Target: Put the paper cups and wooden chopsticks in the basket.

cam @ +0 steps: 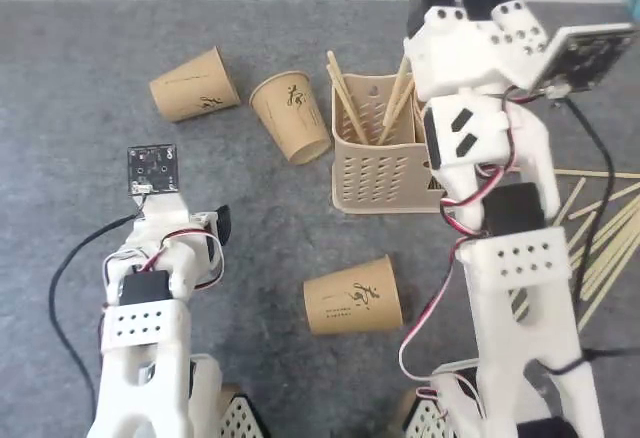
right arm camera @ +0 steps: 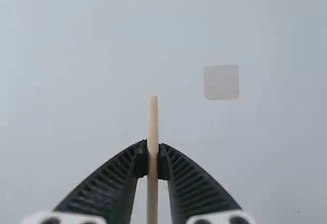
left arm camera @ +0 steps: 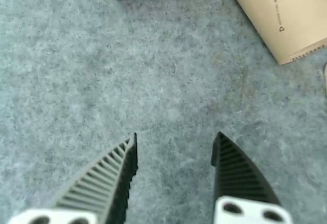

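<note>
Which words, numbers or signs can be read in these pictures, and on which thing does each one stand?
None is legible.
Far-left cup: dark mark and small print, too small to read.
Middle cup: the same, too small.
Near cup: the same, too small.
Basket: no text.

Paper cups outside basket: three. Basket: one. Chopsticks in basket: two bunches, roughly five sticks in all, exact number hard to tell. Loose chopsticks beyond right arm: at least five, some hidden behind arm. Held chopstick: one, pinched between fingers of right gripper. Arms: two. Grippers: two, counting left gripper. Cups partly seen from left wrist: two.
</note>
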`<move>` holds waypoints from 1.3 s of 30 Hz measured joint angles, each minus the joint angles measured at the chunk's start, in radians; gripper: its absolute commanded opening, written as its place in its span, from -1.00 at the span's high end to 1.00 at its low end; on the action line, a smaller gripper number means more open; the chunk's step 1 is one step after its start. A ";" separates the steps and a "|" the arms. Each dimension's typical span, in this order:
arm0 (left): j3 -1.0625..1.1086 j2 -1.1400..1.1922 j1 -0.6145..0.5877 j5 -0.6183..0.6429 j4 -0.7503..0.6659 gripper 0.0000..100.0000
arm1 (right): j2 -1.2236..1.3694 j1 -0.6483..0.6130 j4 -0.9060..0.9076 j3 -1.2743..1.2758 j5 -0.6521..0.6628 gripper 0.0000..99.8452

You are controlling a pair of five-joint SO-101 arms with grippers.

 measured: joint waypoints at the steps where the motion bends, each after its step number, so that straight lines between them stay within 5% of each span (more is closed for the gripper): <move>1: 0.000 0.000 0.000 0.000 -0.003 0.54 | 0.017 0.000 -0.009 0.015 0.000 0.98; 5: 0.000 0.000 0.000 0.000 -0.006 0.54 | 0.080 0.002 -0.037 0.063 0.000 0.96; 12: 0.000 0.000 0.000 0.000 -0.006 0.54 | 0.114 -0.021 -0.107 0.149 0.000 0.57; 16: 0.000 0.000 0.000 0.000 -0.006 0.54 | 0.101 -0.018 -0.087 0.153 0.000 0.58; 28: 0.000 0.000 -0.031 0.025 -0.025 0.54 | -0.523 -0.014 0.761 0.161 -0.091 0.59; 33: 0.000 0.000 -0.031 0.040 -0.025 0.54 | -0.836 0.153 1.094 0.259 -0.092 0.59; 39: -0.044 0.000 -0.031 0.040 0.011 0.54 | -1.142 0.468 1.154 0.551 0.014 0.59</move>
